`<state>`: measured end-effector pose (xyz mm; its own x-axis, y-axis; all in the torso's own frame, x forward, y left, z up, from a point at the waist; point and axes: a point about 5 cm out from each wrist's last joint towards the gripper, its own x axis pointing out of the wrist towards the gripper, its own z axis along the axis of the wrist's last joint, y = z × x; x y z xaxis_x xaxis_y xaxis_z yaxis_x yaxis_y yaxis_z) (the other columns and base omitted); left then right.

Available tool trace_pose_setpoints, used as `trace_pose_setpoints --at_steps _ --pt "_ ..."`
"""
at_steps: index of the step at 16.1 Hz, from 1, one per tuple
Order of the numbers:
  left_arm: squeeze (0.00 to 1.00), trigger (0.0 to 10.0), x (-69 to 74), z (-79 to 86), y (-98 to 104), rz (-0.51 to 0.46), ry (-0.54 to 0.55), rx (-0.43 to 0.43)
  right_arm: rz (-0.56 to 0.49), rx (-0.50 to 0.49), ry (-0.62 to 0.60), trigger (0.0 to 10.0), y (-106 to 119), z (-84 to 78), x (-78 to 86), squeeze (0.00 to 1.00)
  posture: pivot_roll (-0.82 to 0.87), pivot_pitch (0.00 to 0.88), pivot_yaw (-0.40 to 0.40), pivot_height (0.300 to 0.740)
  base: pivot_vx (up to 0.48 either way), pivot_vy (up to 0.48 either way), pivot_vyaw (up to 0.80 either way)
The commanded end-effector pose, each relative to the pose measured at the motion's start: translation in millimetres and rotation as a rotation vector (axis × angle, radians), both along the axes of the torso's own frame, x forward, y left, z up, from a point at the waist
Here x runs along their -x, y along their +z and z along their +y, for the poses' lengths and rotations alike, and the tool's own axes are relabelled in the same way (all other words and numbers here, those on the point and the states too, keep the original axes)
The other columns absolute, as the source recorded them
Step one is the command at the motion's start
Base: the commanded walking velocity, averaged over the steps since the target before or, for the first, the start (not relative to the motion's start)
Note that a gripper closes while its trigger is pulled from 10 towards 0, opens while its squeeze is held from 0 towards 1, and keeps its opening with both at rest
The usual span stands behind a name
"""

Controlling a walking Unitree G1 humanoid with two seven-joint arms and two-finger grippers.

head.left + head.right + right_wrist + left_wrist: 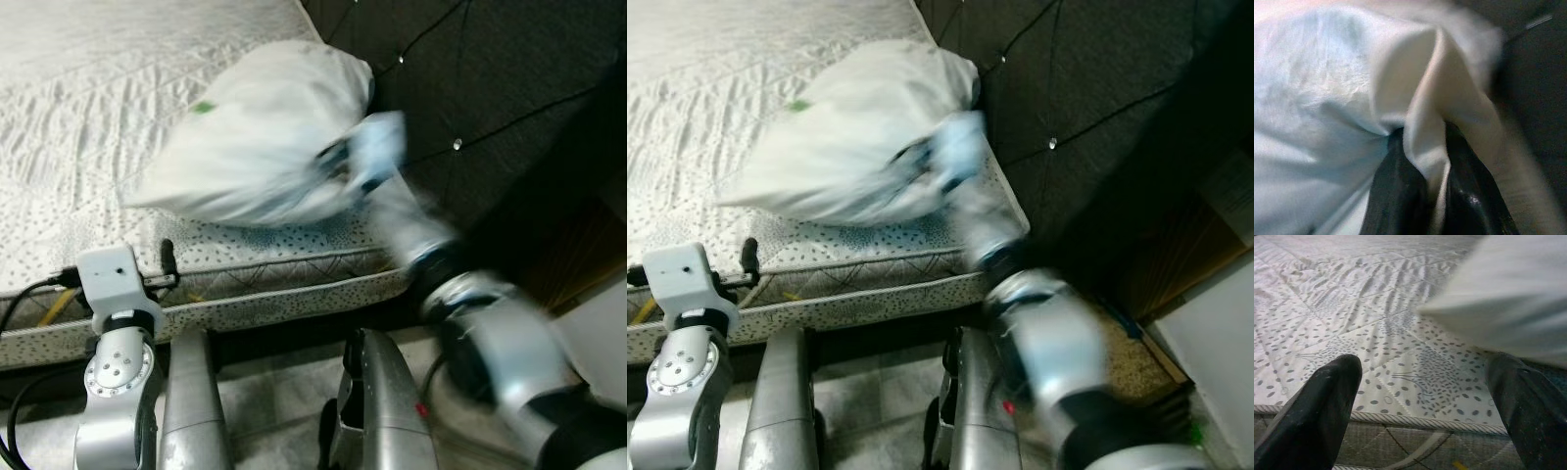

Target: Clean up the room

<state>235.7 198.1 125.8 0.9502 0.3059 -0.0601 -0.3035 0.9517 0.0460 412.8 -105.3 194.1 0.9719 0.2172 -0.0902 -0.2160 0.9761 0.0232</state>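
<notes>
— What is seen from the head?
— The left gripper [167, 257] is held at the mattress [88, 127] edge; the pillow [255, 137] lies beside the headboard [470, 88].

— From the wrists?
— Left fingers [1322, 411] are spread wide, empty, pillow just beyond. A pillow fold is pinched in the right gripper [1437, 191].

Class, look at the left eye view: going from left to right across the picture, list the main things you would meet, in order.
Left gripper over the mattress edge → white pillow → right gripper, shut on a fold of the pillow → dark tufted headboard.
</notes>
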Motion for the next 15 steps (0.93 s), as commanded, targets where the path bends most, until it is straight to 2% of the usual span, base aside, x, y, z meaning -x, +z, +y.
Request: trace_pose_setpoints --at_steps 1,2,4,5,7,8,9,11,12,14,15 --pt "0.00 10.0 -4.3 -4.9 -1 -0.005 -0.009 0.010 -0.104 -0.009 -0.121 0.0 30 -31.4 -8.0 0.00 0.08 0.000 -0.098 0.508 0.000 0.000 0.00" --pt "0.00 10.0 -6.7 -7.7 -1 -0.009 -0.017 0.013 -0.128 0.008 -0.181 0.0 41 -53.8 -9.6 0.00 0.07 0.000 -0.101 0.508 0.000 0.000 0.00" --pt "0.00 10.0 -8.0 -7.5 -4 -0.006 -0.013 0.021 -0.137 0.052 -0.290 0.0 45 -96.1 -6.5 0.00 0.06 0.000 -0.109 0.508 0.000 0.000 0.00" --pt "0.00 10.0 -5.3 -5.1 -8 0.003 -0.005 0.021 -0.108 0.082 -0.351 0.0 34 -121.9 0.1 0.00 0.06 0.000 -0.120 0.508 0.000 0.000 0.00" --pt "0.00 10.0 -1.5 -3.7 -12 0.013 0.003 0.021 -0.011 0.107 -0.370 0.0 -3 -139.4 13.1 0.00 0.06 0.000 -0.118 0.508 0.000 0.000 0.00" --pt "0.00 10.0 -1.1 -4.2 -13 0.016 0.003 0.023 0.041 0.109 -0.366 0.0 -24 -141.9 20.3 0.00 0.05 0.000 -0.116 0.508 0.000 0.000 0.00" --pt "0.00 10.0 -2.3 -6.4 -14 0.019 -0.010 0.024 0.115 0.101 -0.328 0.0 -53 -134.6 29.8 0.00 0.04 0.000 -0.099 0.508 0.000 0.000 0.00" --pt "0.00 10.0 -8.0 -9.4 -12 0.016 -0.035 0.021 0.182 0.068 -0.215 0.0 -86 -106.0 41.0 0.00 0.02 0.000 -0.070 0.508 0.000 0.000 0.00" --pt "0.00 10.0 -10.2 -9.1 -10 0.011 -0.040 0.018 0.186 0.052 -0.155 0.0 -93 -90.0 44.8 0.00 0.02 0.000 -0.061 0.508 0.000 0.000 0.00" --pt "0.00 10.0 -13.4 -8.3 -9 0.008 -0.045 0.011 0.161 0.036 -0.094 0.0 -90 -71.9 43.4 0.00 0.02 0.000 -0.055 0.508 0.000 0.000 0.00" --pt "0.00 10.0 -13.5 -8.0 -9 0.007 -0.045 0.009 0.138 0.037 -0.109 0.0 -83 -74.4 39.3 0.00 0.02 0.000 -0.055 0.508 0.000 0.000 0.00"
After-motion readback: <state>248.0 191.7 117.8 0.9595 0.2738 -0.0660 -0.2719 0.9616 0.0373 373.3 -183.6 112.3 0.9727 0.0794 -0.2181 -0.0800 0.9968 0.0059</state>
